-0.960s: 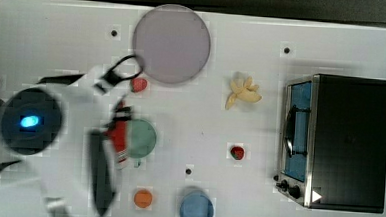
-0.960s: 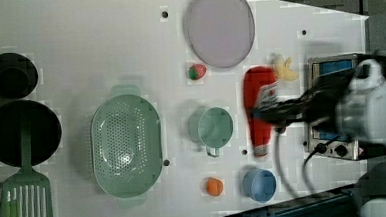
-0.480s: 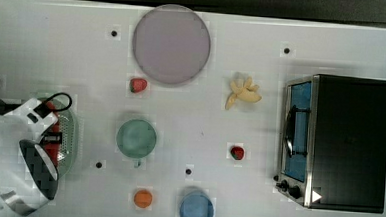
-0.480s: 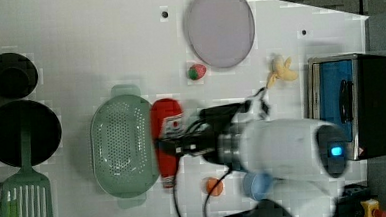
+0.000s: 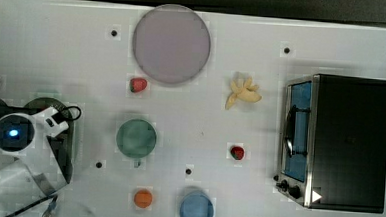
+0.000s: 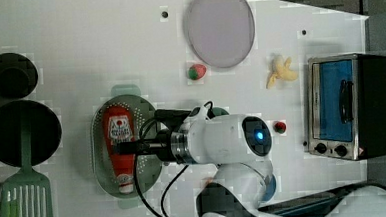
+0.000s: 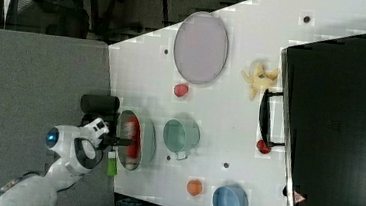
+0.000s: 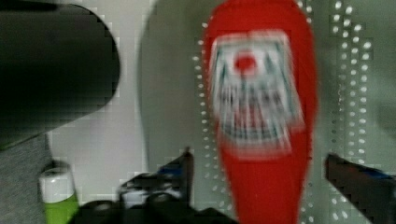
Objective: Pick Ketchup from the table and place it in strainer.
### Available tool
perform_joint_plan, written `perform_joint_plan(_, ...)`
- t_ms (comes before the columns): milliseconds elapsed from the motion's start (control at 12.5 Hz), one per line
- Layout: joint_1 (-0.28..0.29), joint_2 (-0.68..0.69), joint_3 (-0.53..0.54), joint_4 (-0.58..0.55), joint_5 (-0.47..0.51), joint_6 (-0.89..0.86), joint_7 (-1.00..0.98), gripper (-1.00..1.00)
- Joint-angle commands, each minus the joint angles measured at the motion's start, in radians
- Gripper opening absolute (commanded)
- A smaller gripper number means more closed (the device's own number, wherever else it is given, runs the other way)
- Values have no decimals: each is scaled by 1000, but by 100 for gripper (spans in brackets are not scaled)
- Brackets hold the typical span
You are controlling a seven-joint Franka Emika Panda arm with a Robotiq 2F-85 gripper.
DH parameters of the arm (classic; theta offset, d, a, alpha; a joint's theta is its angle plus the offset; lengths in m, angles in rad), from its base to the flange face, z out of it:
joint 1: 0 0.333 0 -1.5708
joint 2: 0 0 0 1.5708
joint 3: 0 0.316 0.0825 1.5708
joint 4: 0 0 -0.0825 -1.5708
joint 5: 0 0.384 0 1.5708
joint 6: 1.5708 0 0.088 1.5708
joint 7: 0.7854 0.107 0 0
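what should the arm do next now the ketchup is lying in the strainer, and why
Probably lift the gripper straight up and away. The Ketchup lies flat inside the strainer, and in the wrist view the gripper's fingers stand spread on either side of the bottle with gaps showing, so it looks released. A straight rise should avoid nudging the bottle or the strainer wall.

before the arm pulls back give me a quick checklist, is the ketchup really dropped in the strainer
1. Ketchup inside the strainer: ok, lying on its side.
2. Hand open: ok, fingers stand either side of the bottle with gaps.
3. Bottle free of the fingers: ok in the wrist view.
4. Bottle settled, not rolling: cannot tell.
5. Retreat path past the green cup: ok, cup stands apart from the strainer.
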Motion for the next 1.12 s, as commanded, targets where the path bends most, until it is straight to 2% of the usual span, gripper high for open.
perform_joint_plan(80, 0, -62, -6, 52, 4, 23, 82, 100)
perform_joint_plan(320, -7, -200, -4, 78, 5, -103, 222, 100)
perform_joint_plan(640, -65, -437, -44, 144, 6, -523, 235, 100)
perform_joint_plan(880, -106, -548, -108, 220, 6, -824, 233, 100)
perform_joint_plan(1120, -134, -606, -217, 288, 6, -945, 231, 100)
